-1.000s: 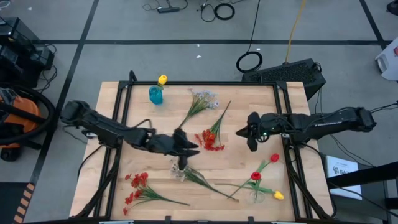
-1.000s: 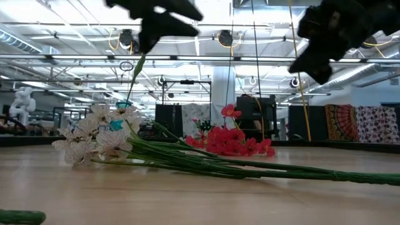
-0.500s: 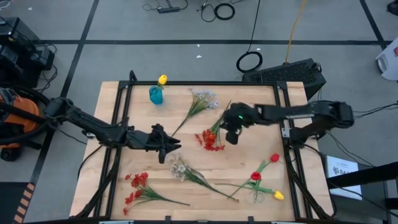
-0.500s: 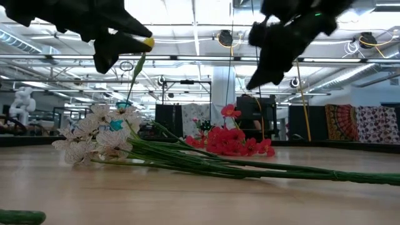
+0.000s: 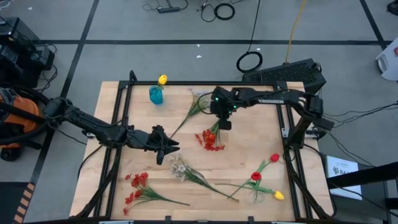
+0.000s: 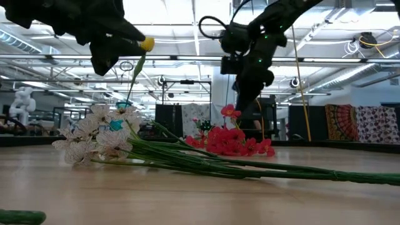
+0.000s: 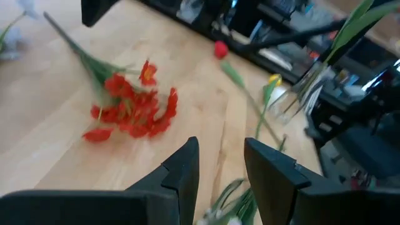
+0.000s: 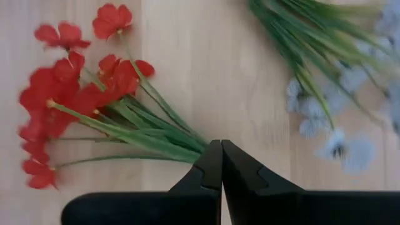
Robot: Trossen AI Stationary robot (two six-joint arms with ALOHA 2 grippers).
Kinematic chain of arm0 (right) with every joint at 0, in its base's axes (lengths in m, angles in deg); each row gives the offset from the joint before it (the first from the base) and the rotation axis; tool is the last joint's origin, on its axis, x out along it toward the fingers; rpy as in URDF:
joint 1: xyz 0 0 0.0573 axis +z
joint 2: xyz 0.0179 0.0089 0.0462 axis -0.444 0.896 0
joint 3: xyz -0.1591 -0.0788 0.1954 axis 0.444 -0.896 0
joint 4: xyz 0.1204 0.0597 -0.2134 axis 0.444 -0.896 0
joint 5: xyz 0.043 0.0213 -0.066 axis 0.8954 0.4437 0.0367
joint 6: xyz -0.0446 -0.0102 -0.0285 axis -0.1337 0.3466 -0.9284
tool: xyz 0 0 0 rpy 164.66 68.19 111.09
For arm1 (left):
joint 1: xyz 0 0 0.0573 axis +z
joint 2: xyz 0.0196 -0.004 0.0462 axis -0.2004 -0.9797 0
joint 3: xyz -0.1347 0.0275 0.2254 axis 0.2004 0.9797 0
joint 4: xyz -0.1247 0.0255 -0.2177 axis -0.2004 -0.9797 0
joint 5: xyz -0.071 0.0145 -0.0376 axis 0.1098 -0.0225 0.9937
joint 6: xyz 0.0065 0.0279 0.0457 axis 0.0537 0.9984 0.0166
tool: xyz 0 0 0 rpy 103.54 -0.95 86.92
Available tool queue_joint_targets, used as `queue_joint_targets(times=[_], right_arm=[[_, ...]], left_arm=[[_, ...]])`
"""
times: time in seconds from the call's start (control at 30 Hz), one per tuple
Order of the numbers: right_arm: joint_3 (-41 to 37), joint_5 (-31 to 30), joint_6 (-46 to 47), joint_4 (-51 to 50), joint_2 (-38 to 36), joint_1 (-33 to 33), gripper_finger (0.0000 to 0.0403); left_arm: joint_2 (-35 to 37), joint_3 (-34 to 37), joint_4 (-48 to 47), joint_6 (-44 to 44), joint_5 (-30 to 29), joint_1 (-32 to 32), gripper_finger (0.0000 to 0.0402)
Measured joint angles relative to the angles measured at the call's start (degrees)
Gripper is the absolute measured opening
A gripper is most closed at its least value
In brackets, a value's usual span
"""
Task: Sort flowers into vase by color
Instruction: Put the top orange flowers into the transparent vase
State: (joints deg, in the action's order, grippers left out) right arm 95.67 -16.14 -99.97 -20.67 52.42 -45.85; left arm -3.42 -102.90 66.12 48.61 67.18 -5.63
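Note:
The teal vase stands at the table's far left with a yellow tulip upright in it. One red spray lies at mid-table, another near the front left. White sprigs lie at the far middle and the near middle. Red tulips and a yellow tulip lie at the near right. My right gripper is shut, pointing down above the mid-table spray's stems without touching them. My left gripper is open and holds nothing, left of that spray.
A black frame runs round the table's edges. A clear glass stands among the tulip stems at the near right. Bare wood shows between the vase and the left gripper.
My right gripper has swung from the table's right side toward the far middle, tipping to point down over the red spray's stems, and has stayed shut. My left gripper has drawn back toward the table's left, away from the white sprig, then held still. No flower has moved.

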Motion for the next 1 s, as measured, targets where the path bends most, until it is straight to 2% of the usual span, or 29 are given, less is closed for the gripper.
queue_joint_targets(times=[0.13, 0.43, 0.6, 1.0], right_arm=[[0.30, -0.59, -8.91, -0.28, 2.33, 0.77, 0.0000], [0.32, -13.30, -22.64, -3.89, 4.79, 3.32, 0.0006], [0.28, -12.97, -27.55, -3.72, 4.84, 4.05, 0.0035], [0.25, -9.74, -36.90, -2.81, 6.44, 4.99, 0.0114]], left_arm=[[0.00, 0.00, -1.97, -3.12, -0.48, -0.02, 0.0132], [0.00, 0.00, -2.23, -10.50, -4.71, -0.02, 0.0132], [-0.02, -0.02, -1.86, -13.17, -8.40, -0.02, 0.0132], [-0.10, -0.03, -1.30, -13.52, -8.76, -0.02, 0.0132]])
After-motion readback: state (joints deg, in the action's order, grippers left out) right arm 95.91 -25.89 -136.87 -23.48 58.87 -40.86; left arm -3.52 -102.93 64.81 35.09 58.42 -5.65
